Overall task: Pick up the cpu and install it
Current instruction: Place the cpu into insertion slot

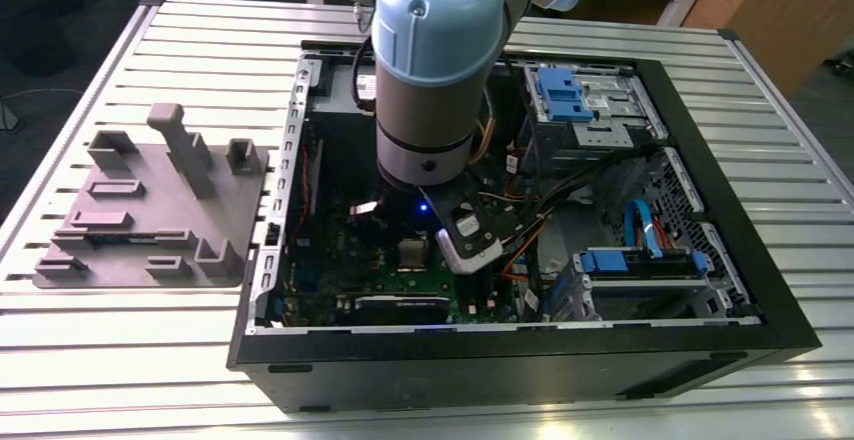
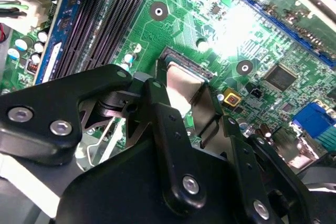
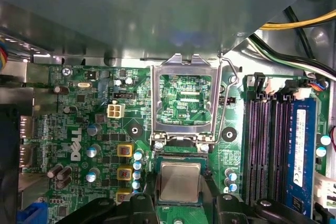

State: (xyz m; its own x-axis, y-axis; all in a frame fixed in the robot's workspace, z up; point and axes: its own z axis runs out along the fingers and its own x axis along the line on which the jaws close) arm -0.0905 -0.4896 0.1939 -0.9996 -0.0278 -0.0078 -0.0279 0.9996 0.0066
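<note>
The cpu is a small silvery square held just over the socket of the green motherboard, just below the raised socket lid. My gripper straddles it, one black finger on each side, close against its edges. In the second wrist view the cpu sits between the black fingers over the socket's edge, so the gripper looks shut on it. In the exterior view the gripper reaches down into the open computer case.
Memory slots run beside the socket, with cables near them. Drive cages with blue clips and wiring crowd the case on the exterior view's right. A grey plate with upright blocks lies on the slatted table at that view's left.
</note>
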